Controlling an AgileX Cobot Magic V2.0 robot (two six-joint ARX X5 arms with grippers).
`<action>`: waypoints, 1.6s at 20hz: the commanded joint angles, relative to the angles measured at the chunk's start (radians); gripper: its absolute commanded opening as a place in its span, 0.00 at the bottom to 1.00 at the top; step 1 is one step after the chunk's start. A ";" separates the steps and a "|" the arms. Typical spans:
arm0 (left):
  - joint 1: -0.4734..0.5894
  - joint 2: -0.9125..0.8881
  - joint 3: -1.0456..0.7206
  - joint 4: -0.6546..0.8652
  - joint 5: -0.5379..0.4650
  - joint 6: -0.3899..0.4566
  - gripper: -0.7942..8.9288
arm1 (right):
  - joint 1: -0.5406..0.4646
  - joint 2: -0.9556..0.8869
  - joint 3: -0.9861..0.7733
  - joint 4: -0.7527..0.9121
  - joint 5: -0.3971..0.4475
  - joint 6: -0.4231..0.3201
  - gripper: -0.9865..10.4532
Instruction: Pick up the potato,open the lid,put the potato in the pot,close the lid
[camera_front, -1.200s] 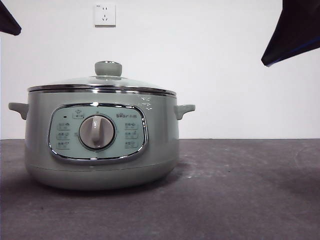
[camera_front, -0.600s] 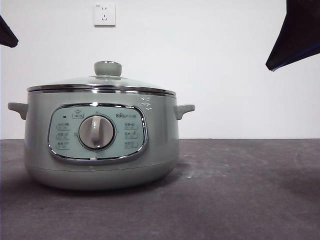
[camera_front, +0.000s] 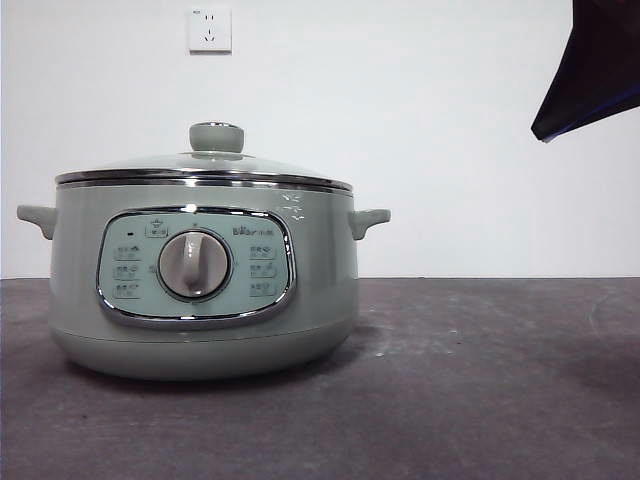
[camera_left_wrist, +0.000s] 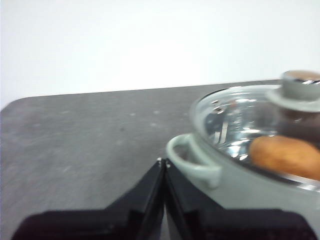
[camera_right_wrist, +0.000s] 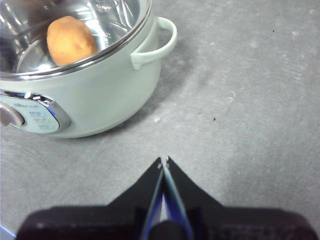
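Both pincers shut and empty: left pincer (camera_left_wrist: 163, 164) pinched tight just beside the pot's near side handle (camera_left_wrist: 192, 162), right pincer (camera_right_wrist: 164, 161) closed over bare counter (camera_right_wrist: 250, 125), well clear of the other handle (camera_right_wrist: 157, 42).

Potato (camera_right_wrist: 70, 40) lying inside the pot (camera_front: 205, 270) on its steel floor, seen through the glass from both wrist views. Lid (camera_front: 205, 165) seated level on the rim, steel edge meeting the pot all round, green knob (camera_front: 217, 136) upright at centre. Pot standing square on the counter, dial (camera_front: 194, 264) and control panel facing forward.

Against the earlier front views: dark tip at the upper left corner gone from sight altogether; dark shape (camera_front: 595, 65) at the upper right barely moved, still holding high. Pot and lid unmoved throughout.

Judged from this: all four steps apparently done, potato in and lid back on, left arm pulling away to rest. Nothing left to grasp; only remaining risk a stray brush of the left pincer against that handle while backing off.
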 joint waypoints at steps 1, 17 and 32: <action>0.040 -0.048 -0.072 0.012 0.007 0.001 0.08 | 0.001 -0.001 -0.007 0.005 0.002 0.010 0.09; 0.083 -0.103 -0.126 -0.112 0.077 0.001 0.08 | 0.001 -0.001 -0.007 0.005 0.003 0.010 0.09; 0.083 -0.103 -0.126 -0.112 0.077 0.001 0.08 | -0.189 -0.233 -0.152 0.173 -0.061 -0.157 0.09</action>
